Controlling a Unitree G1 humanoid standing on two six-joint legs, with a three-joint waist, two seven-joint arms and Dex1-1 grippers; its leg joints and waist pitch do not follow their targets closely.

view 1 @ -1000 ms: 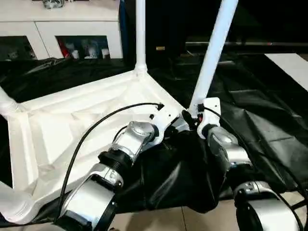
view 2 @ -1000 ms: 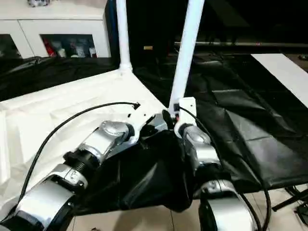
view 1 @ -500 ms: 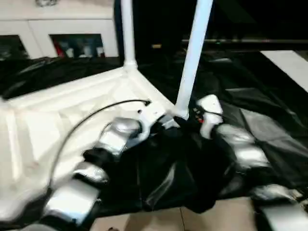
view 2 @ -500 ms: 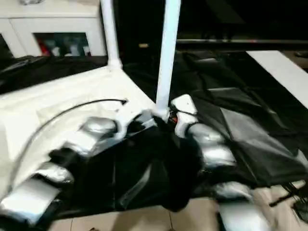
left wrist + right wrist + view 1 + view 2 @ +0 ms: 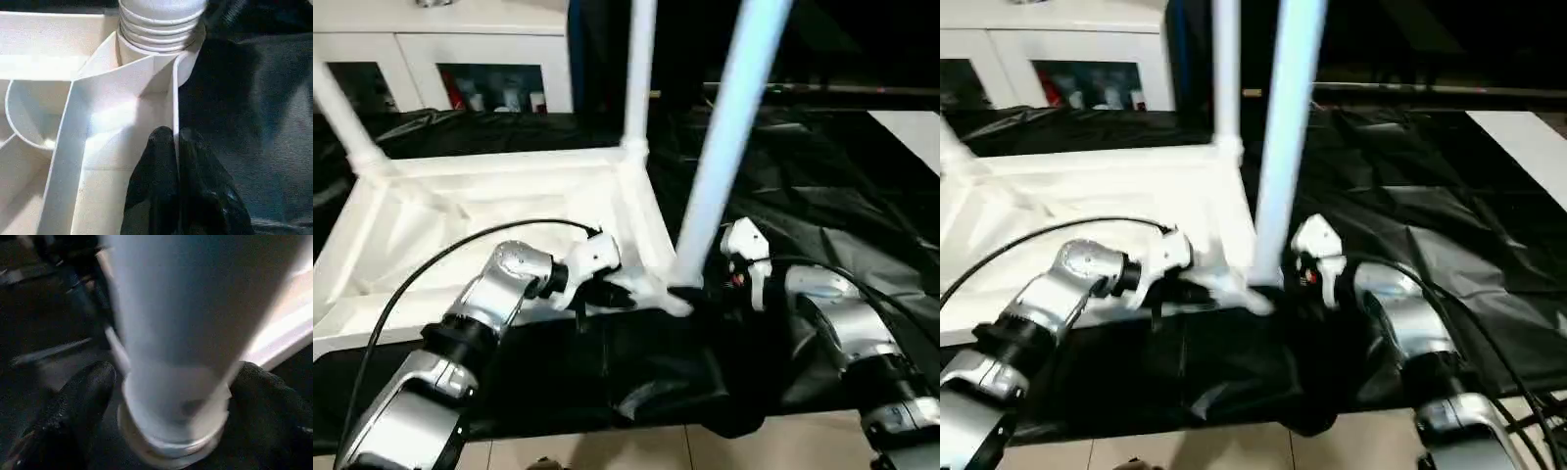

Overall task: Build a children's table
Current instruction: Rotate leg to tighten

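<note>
The children's table lies upside down on the black cloth: a white ribbed tabletop (image 5: 489,196) with legs standing up from its corners. The near right leg (image 5: 724,147) rises from its corner socket (image 5: 161,34). Another leg (image 5: 639,69) stands at the far right corner, and a third (image 5: 342,108) at the far left. My left gripper (image 5: 173,134) is shut on the tabletop's thin rim wall just beside that near socket. My right gripper (image 5: 176,382) is open, with one black finger (image 5: 88,387) on each side of the near leg's base and a gap showing on one side.
A white cabinet (image 5: 460,59) stands behind the black cloth-covered work table (image 5: 822,176). The cloth hangs over the table's front edge, above a tiled floor (image 5: 607,450). A black cable (image 5: 460,259) loops over my left forearm. A pale panel (image 5: 911,127) lies at far right.
The tabletop has swung round, and its near right corner has come towards me with my left gripper still on the rim. My right gripper's fingers now stand apart around the leg's base. The view has shifted only slightly.
</note>
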